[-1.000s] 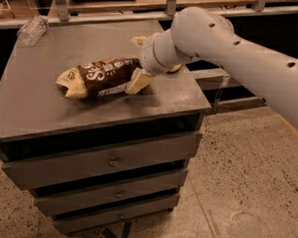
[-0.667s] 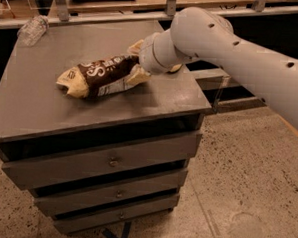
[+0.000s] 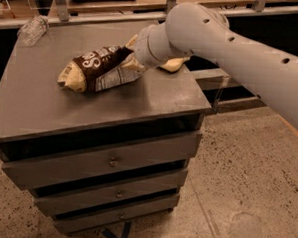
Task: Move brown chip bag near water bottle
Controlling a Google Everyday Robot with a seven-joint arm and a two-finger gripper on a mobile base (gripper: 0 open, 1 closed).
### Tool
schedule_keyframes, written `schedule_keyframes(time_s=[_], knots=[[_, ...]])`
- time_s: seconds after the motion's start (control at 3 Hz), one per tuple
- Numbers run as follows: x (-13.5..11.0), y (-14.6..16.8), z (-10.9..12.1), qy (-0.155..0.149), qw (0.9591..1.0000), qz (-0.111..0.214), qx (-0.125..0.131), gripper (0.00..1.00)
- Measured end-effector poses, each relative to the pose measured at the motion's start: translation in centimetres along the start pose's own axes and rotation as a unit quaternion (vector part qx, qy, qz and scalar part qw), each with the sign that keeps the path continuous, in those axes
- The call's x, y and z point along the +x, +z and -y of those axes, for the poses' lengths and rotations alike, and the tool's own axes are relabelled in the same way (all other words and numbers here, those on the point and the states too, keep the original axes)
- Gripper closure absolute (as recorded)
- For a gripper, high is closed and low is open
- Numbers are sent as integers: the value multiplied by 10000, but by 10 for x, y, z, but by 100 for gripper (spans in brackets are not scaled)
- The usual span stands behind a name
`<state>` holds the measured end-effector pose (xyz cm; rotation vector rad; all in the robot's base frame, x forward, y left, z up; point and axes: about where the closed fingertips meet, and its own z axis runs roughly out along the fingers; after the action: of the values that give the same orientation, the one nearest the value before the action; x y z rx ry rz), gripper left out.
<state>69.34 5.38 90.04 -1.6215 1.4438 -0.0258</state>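
Brown chip bag (image 3: 99, 68) lies tilted on the grey cabinet top (image 3: 114, 106), near the middle, well to the right of the water bottle (image 3: 33, 29) in the back left corner. The gripper (image 3: 132, 65) is clamped on the bag's right end.

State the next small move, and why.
Probably shift the dark brown foil chip bag left and back: the tool is at its right end, and the clear ridged plastic water bottle lies apart at the far left corner of the grey cabinet top.
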Motion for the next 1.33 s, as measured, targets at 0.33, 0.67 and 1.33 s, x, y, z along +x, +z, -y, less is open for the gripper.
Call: schedule_keyframes(time_s=[0.33,0.67,1.33], knots=[[-14,3,25,-78,9982,-214,560,100],[-28,10,47,-379,9917,-441,1150,100],[-31,20,128,-603,9722,-857,2093,100]])
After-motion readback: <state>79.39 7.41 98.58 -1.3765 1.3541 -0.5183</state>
